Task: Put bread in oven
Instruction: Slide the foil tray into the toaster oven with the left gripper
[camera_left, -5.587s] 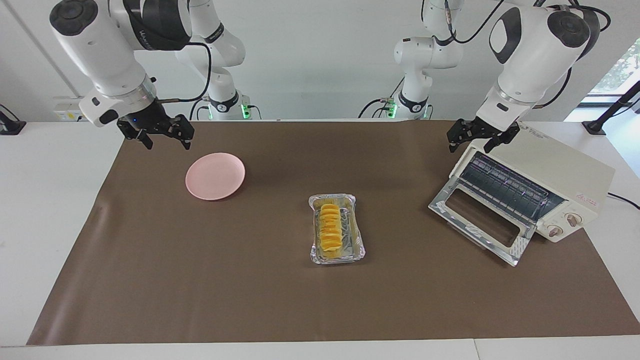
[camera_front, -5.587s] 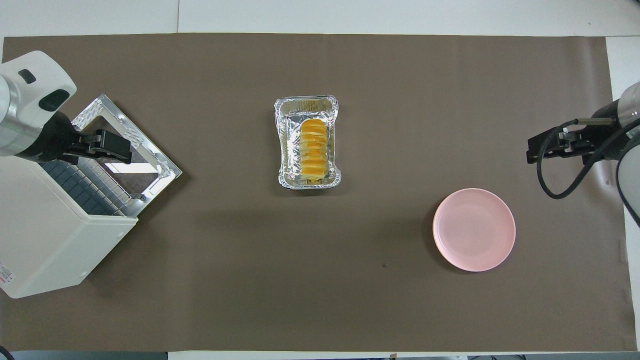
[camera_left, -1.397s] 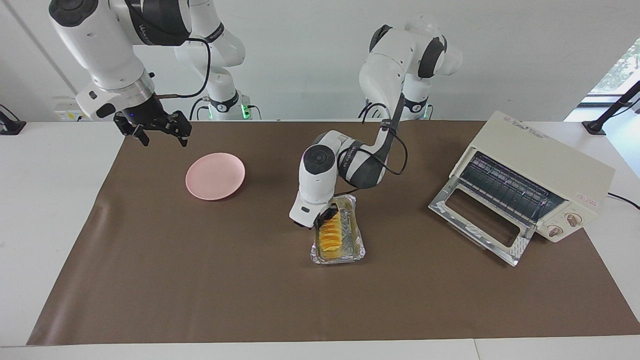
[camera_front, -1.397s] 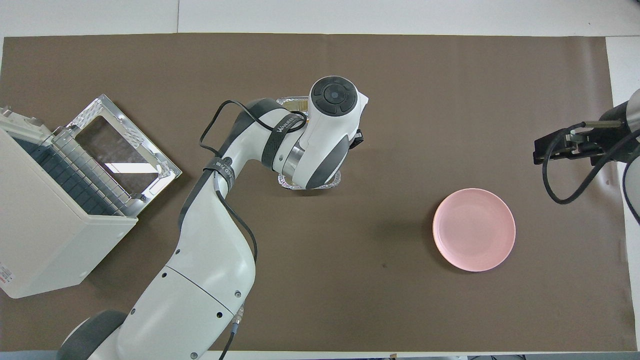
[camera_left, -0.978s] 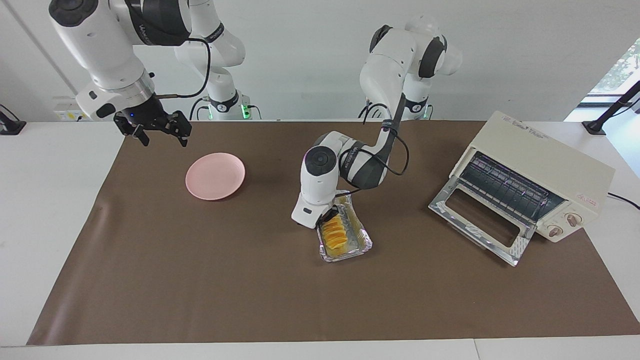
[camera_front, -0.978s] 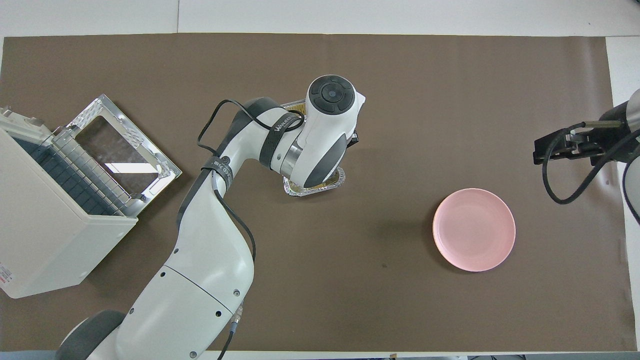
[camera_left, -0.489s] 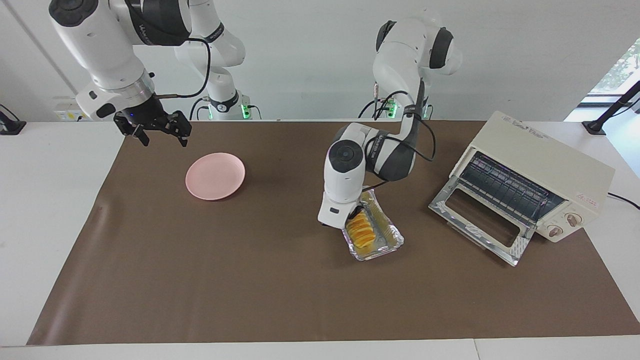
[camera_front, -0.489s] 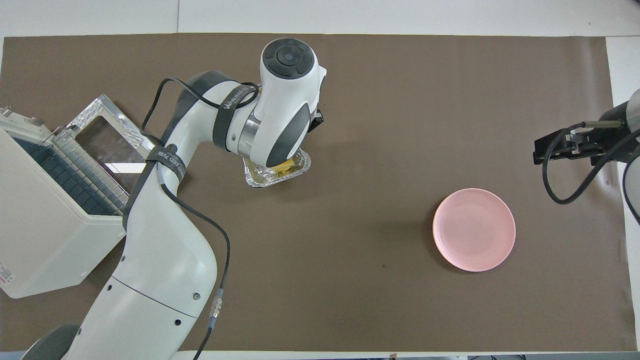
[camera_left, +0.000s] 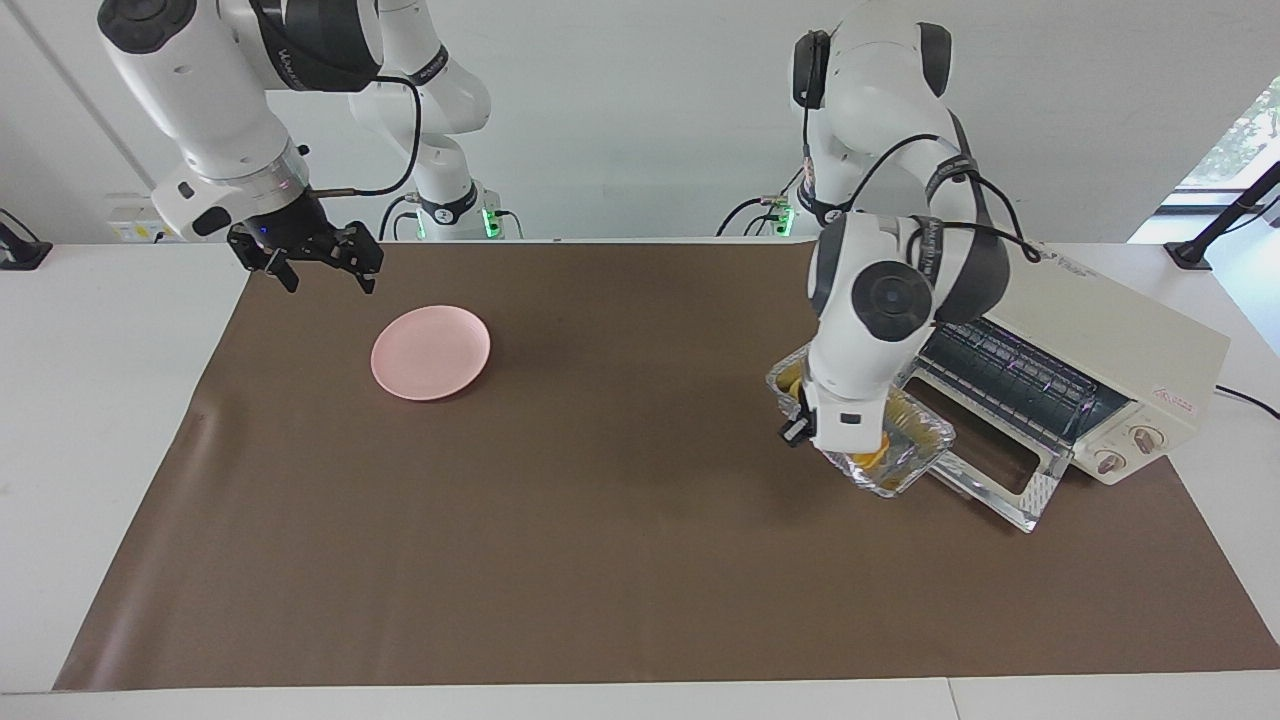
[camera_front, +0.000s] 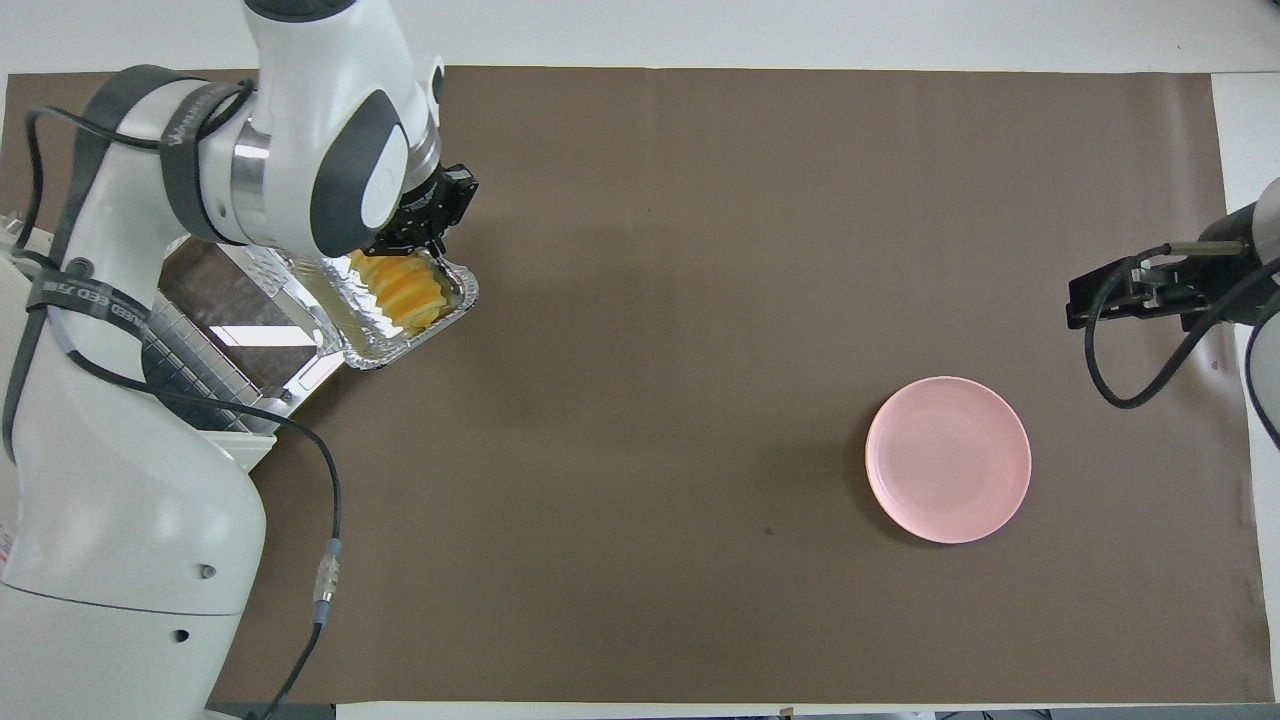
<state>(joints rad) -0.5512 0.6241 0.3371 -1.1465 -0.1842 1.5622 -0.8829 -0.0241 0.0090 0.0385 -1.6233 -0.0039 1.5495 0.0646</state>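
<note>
Carry step in play: the foil tray (camera_left: 880, 455) with the bread (camera_front: 405, 285) lying in it hangs over the front edge of the oven's dropped door (camera_left: 985, 470), just short of the oven (camera_left: 1080, 350) mouth, at the left arm's end of the table. The left gripper (camera_front: 425, 235) is pressed tight together on the tray's rim at the middle of one long side, so it pinches the foil and not the loaf itself, though its fingertips are mostly hidden under the wrist in the facing view, so that reading is a fair guess. The tray looks tilted, its free side sagging a touch toward the door glass. My call on what comes next: level the tray, line its long side up with the wire rack (camera_left: 1010, 375), and slide it inward over the door without catching the foil lip on the door frame; thin foil will likely buckle if pushed hard. Bread is not yet inside. Farther on toward the robots, the pink plate (camera_left: 431, 352) sits alone at the right arm's end, and the right gripper (camera_left: 308, 262) waits over the mat's corner near that plate, fingers spread wide, holding nothing
</note>
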